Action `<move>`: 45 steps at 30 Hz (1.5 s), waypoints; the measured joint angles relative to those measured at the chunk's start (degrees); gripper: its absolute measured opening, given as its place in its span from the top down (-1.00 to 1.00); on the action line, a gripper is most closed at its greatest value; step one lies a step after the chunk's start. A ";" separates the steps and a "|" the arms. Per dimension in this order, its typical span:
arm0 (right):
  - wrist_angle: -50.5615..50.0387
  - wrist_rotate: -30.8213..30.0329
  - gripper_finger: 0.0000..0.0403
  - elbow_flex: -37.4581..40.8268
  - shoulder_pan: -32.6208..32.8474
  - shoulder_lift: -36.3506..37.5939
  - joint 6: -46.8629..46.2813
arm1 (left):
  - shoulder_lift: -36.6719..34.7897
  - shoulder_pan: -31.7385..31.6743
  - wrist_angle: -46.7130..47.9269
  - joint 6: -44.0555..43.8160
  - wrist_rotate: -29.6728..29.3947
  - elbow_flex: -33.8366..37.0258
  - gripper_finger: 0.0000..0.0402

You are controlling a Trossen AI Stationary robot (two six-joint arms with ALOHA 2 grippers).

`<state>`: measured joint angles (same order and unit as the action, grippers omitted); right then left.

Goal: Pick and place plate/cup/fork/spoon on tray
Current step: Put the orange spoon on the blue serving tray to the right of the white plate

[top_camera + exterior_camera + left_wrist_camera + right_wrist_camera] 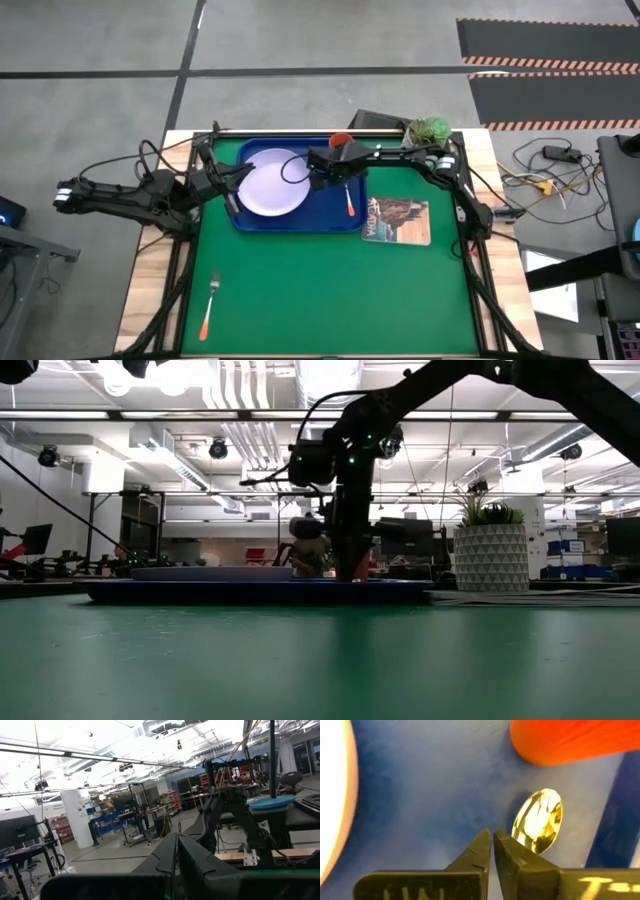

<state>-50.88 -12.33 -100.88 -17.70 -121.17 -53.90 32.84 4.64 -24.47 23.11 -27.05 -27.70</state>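
While my right pincer (pixel 492 840) hovers low over the tray, these are my notes, nearest things first.

Fork (pixel 210 305): lies alone on the green surface (pixel 330 300), near left, well apart from the tray; tines point far, orange handle near. Slim and flat, so I judge it wants a low pinch across the handle.

Spoon (pixel 538 820): on the tray's right part, its shiny rounded bowl just beside my right fingertips, not between them. I judge it set down.

Right pincer: fingers together, nothing held. To do this well, I should rise straight up and clear of the spoon and cup before swinging for the fork.

Left pincer (pixel 232 196): shut and empty, waiting at the tray's left edge beside the plate.

Plate (pixel 272 183): round, pale, smooth, flat on the tray's left half.

Tray (pixel 325 215): blue plastic, rounded corners, raised rim.

Cup (pixel 341 142): orange-red plastic, at the tray's far edge; partly hidden by my arm.
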 joint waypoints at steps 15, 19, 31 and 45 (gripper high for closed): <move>1.07 -4.35 0.96 0.02 0.33 -2.37 0.96 | 0.00 0.00 0.02 0.00 -0.02 0.00 1.00; 0.21 -4.34 0.96 0.02 0.33 -2.37 1.01 | -0.02 -0.01 0.03 0.00 -0.01 0.00 1.00; -1.80 -4.46 0.96 0.02 0.31 -2.37 3.43 | 0.00 0.00 0.04 0.00 -0.02 0.00 1.00; -3.40 -4.22 0.96 -0.81 1.50 -0.88 7.59 | 0.00 0.00 0.13 0.00 -0.02 0.00 1.00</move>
<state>-54.28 -16.55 -101.69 -16.20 -122.05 -46.32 32.84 4.64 -24.34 23.11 -27.07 -27.70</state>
